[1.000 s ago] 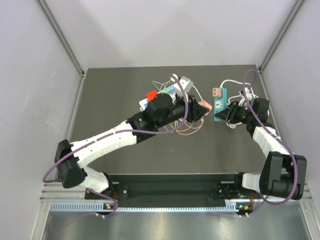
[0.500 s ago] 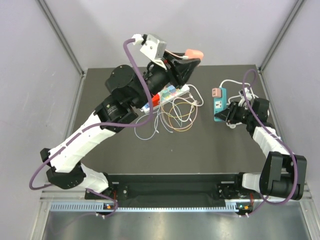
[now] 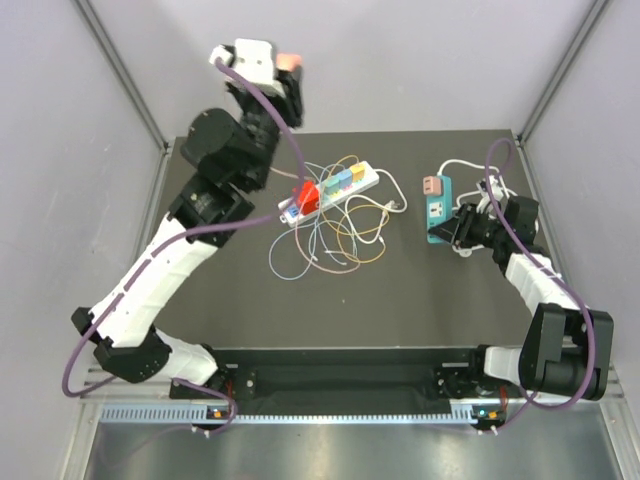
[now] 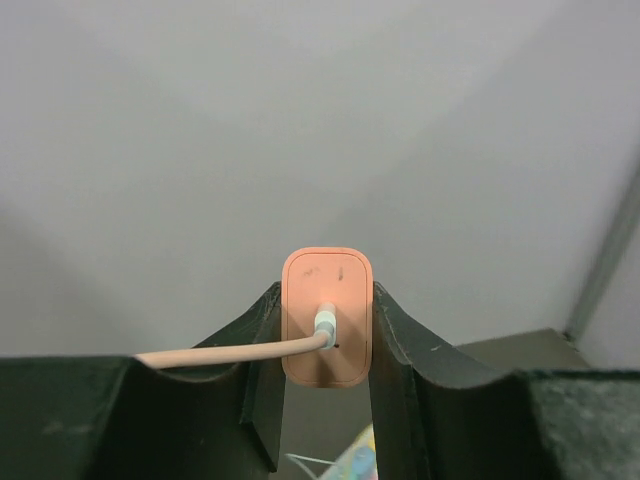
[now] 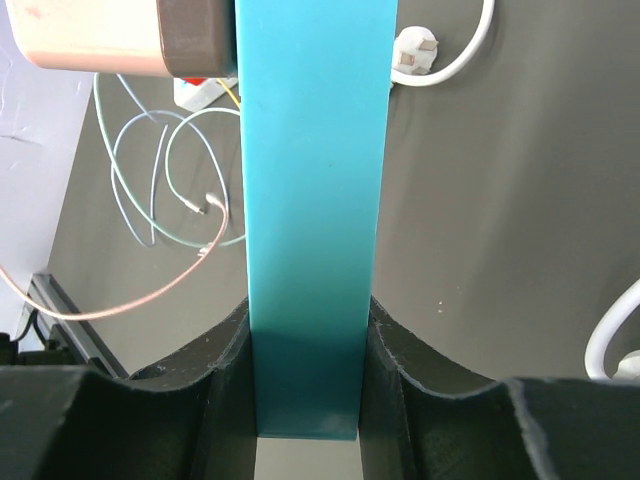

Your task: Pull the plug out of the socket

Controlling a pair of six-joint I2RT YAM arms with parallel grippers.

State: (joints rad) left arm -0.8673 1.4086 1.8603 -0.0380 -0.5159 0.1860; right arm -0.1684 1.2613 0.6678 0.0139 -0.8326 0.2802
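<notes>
My left gripper [image 3: 287, 72] is raised high over the back left of the table and is shut on an orange plug [image 3: 289, 61]. In the left wrist view the plug [image 4: 327, 316] sits between both fingers of the gripper [image 4: 325, 335], and its orange cable trails off to the left. A teal socket strip [image 3: 439, 207] lies at the right, with a pink-brown plug [image 3: 432, 184] at its far end. My right gripper [image 3: 462, 228] is shut on the strip's near end. In the right wrist view the gripper [image 5: 306, 370] has both fingers against the strip [image 5: 312, 180].
A white power strip [image 3: 330, 190] with several coloured plugs lies mid-table, with a tangle of thin coloured cables [image 3: 335, 235] in front of it. A white cable [image 3: 462, 164] loops behind the teal strip. A white plug [image 5: 415, 45] lies beside it. Walls close in on both sides.
My left arm has swung up from well above the table, right of its middle, to the back left, carrying the orange plug. The right arm and teal strip have not moved.
</notes>
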